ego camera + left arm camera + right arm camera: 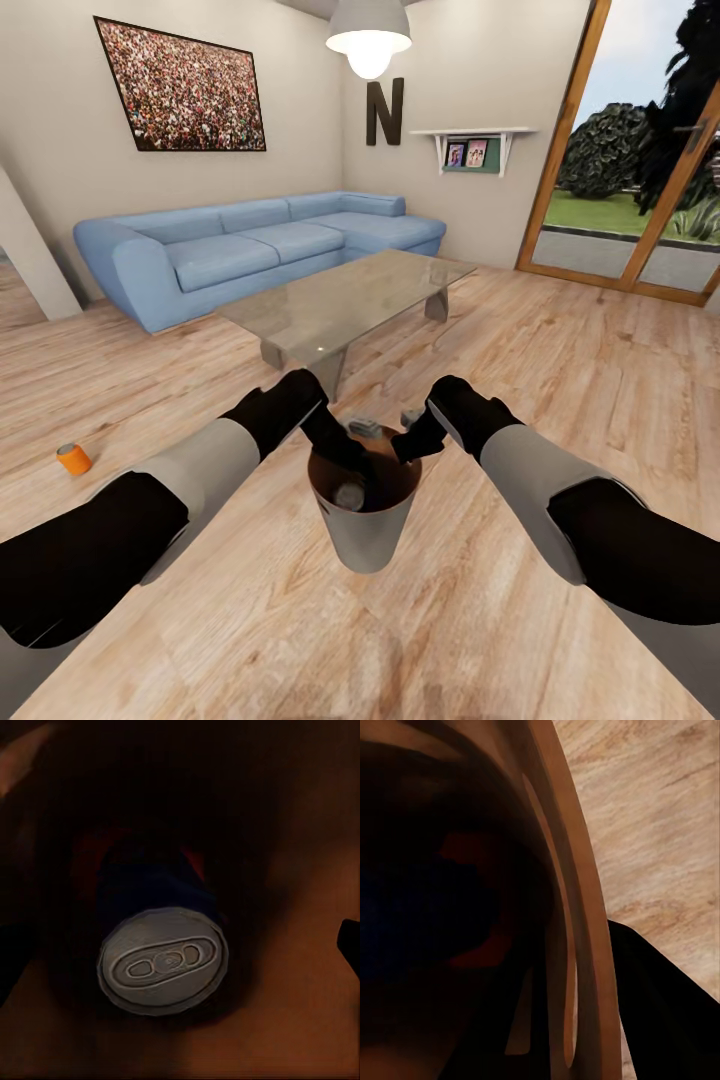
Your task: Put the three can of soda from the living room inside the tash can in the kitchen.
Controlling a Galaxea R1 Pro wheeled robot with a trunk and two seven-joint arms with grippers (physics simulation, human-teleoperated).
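Observation:
The tash can point(368, 535), pale grey outside and copper-brown inside, sits between my two arms over the living room's wood floor. A dark blue can of soda point(161, 945) with a silver top point(349, 494) lies inside it. My left gripper point(343, 462) reaches down into the bin, open, its fingertips point(349, 942) spread wide to either side of that can and apart from it. My right gripper point(408, 440) is shut on the bin's rim point(577, 945), one dark finger point(660, 1012) outside the wall. An orange can of soda point(73, 458) lies on the floor at the left.
A glass coffee table point(350, 300) stands just ahead of the bin. Behind it runs the light-blue corner sofa point(240, 245). Glass garden doors point(630, 220) are at the right, and a pale wall corner point(35, 260) juts in at the left.

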